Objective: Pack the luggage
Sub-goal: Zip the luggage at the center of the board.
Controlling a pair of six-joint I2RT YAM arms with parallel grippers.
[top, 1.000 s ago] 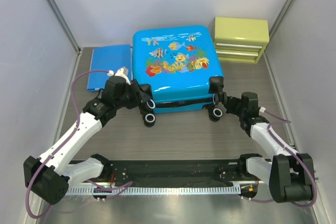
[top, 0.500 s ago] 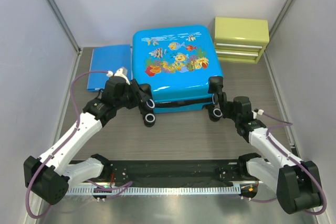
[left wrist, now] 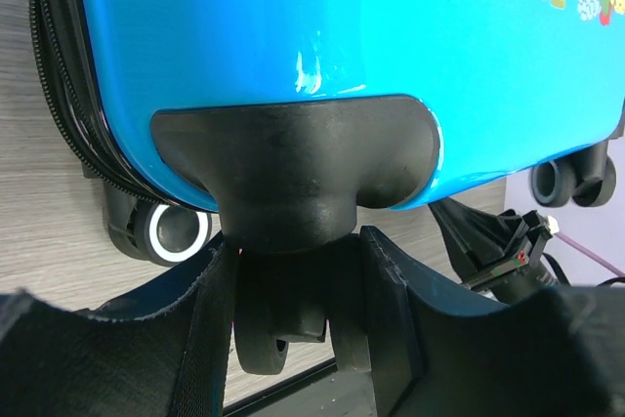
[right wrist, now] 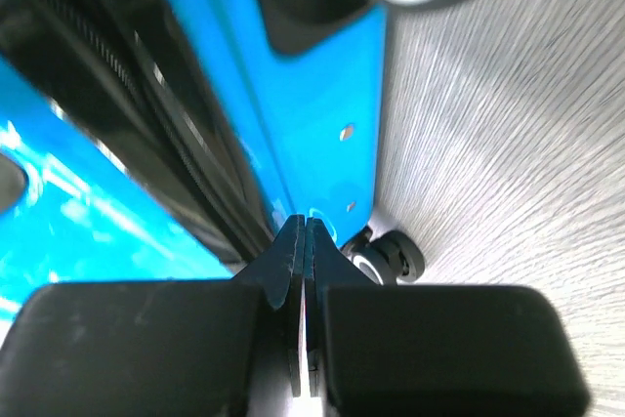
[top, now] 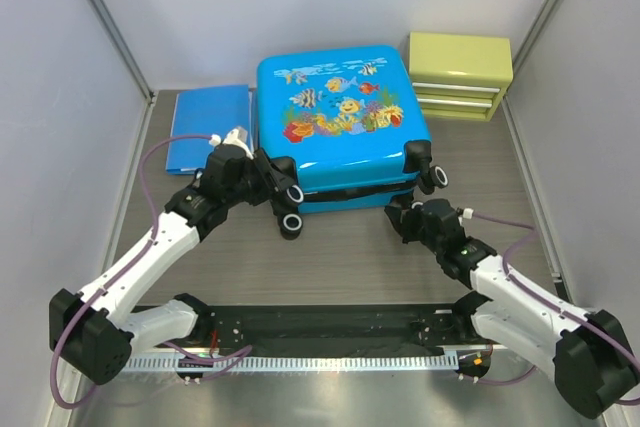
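Note:
The luggage (top: 340, 117), a bright-blue hard-shell suitcase with fish prints, lies closed at the back centre, lid up. My left gripper (top: 283, 187) is shut on the black wheel (left wrist: 283, 324) at its near-left corner, with a finger (left wrist: 391, 310) on each side of the wheel. A second wheel, white-ringed (left wrist: 176, 231), sits just left of it. My right gripper (top: 397, 219) is shut, its tips (right wrist: 305, 241) free in front of the blue shell (right wrist: 322, 124) at the near-right edge. The near-right wheels (top: 435, 177) stand off the table.
A flat blue folder (top: 205, 127) lies left of the suitcase. A yellow-green drawer box (top: 460, 72) stands at the back right. A black rail (top: 330, 332) runs along the near edge. Grey walls close in both sides.
My right gripper has moved left and nearer, under the suitcase's near-right edge. The suitcase has shifted right and back, and its upper near-right wheel has swivelled out to the right. My left gripper keeps its hold on the wheel.

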